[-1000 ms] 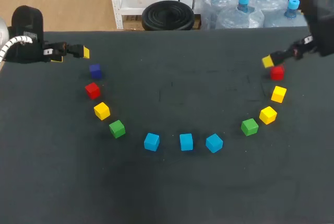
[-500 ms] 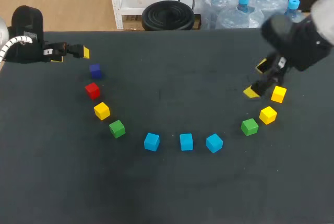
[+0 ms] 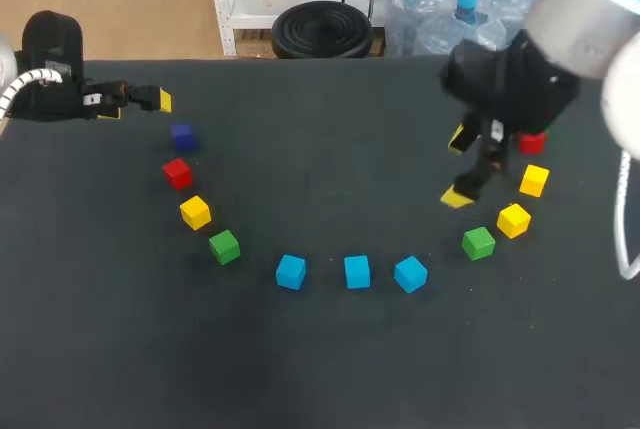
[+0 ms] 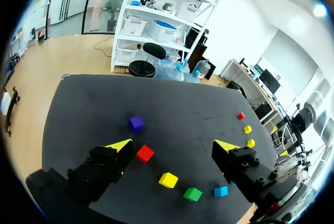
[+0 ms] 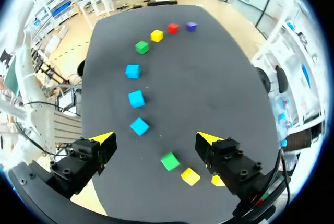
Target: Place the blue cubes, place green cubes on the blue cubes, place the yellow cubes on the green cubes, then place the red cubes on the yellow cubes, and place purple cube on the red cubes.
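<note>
Over on the right half of the black cloth-covered table (image 3: 330, 119), the right gripper (image 3: 459, 167) hangs with its fingers spread wide and nothing between them; the left gripper (image 3: 137, 106) sits at the far-left edge, jaws just as wide and just as empty, near the small dark purple cube (image 3: 182, 135).

What worries me: the right-hand green cube (image 3: 478, 242) and the nearer yellow cube (image 3: 513, 220) sit almost corner to corner, and the open fingers are just beside them; come down a bit off and one finger shoves a neighbour out of place. Also the rightmost sky-blue cube (image 3: 410, 273) lies turned on the diagonal compared with the other two; grab it across the corners and I'd guess it twists or pops out. And a stack this many layers tall will lean fast if the bottom ones go down crooked.

As for the cubes: small, solid-coloured, sharp-edged, wood or plastic, can't tell; nothing looks stacked yet. They lie in a U; the middle sky-blue cube (image 3: 357, 272) and left sky-blue cube (image 3: 291, 271) at the near bottom; the left-hand green cube (image 3: 224, 246), left-hand yellow cube (image 3: 195, 212) and left-hand red cube (image 3: 177, 172) climbing one side; the farther yellow cube (image 3: 533, 180) and right-hand red cube (image 3: 531, 141), half hidden by the right arm (image 3: 580, 9), on the other.
</note>
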{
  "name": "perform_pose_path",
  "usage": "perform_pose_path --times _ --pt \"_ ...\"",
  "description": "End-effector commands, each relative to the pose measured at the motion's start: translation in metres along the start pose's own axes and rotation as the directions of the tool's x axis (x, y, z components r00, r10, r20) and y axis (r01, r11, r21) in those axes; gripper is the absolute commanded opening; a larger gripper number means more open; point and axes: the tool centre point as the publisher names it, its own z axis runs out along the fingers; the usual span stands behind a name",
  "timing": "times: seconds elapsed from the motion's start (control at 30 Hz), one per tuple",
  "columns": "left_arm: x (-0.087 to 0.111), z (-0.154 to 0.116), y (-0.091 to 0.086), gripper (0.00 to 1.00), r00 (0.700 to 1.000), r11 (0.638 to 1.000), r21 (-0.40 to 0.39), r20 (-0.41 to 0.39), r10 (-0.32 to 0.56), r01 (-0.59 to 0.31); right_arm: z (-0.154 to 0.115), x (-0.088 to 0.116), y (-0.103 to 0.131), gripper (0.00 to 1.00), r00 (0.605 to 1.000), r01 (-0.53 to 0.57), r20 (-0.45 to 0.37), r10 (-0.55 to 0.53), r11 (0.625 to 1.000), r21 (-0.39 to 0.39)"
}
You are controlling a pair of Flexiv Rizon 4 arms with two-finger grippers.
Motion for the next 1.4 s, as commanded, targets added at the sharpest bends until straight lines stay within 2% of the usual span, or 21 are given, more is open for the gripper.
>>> perform_pose_path --times 0.03,0.2,0.33,0.43,0.57,0.73,0.93,1.2,1.4 --pt "0.001 0.0 0.002 1.0 1.0 1.0 0.009 0.006 0.002 -0.002 0.018 -0.008 0.002 1.0 0.999 0.035 -0.025 -0.037 0.998 -0.049" --pt "0.001 0.0 0.002 1.0 1.0 1.0 0.009 0.006 0.002 -0.002 0.031 -0.004 0.011 1.0 0.99 0.098 -0.097 -0.1 0.995 -0.017" --pt "0.001 0.0 0.002 1.0 1.0 1.0 0.009 0.006 0.002 -0.002 0.036 -0.004 0.013 1.0 0.984 0.007 -0.179 -0.007 1.0 0.001" --pt "0.001 0.0 0.002 1.0 1.0 1.0 0.009 0.006 0.002 -0.002 0.034 -0.007 0.019 1.0 0.982 -0.081 -0.173 0.074 0.996 -0.03" --pt "0.001 0.0 0.002 1.0 1.0 1.0 0.009 0.006 0.002 -0.002 0.034 -0.006 0.022 1.0 0.971 -0.148 -0.193 0.142 0.989 -0.016" --pt "0.001 0.0 0.002 1.0 1.0 1.0 0.009 0.006 0.002 -0.002 0.039 0.0 0.023 1.0 0.953 -0.206 -0.223 0.204 0.978 0.014" --pt "0.001 0.0 0.002 1.0 1.0 1.0 0.009 0.006 0.002 -0.002 0.053 0.004 0.023 1.0 0.947 -0.248 -0.201 0.249 0.968 0.03" --pt "0.001 0.0 0.002 1.0 1.0 1.0 0.009 0.006 0.002 -0.002 0.068 0.001 0.015 1.0 0.918 -0.36 -0.169 0.36 0.932 0.03" --pt "0.001 0.0 0.002 1.0 1.0 1.0 0.009 0.006 0.002 -0.002 0.08 0.0 0.013 1.0 0.907 -0.372 -0.194 0.374 0.927 0.048"
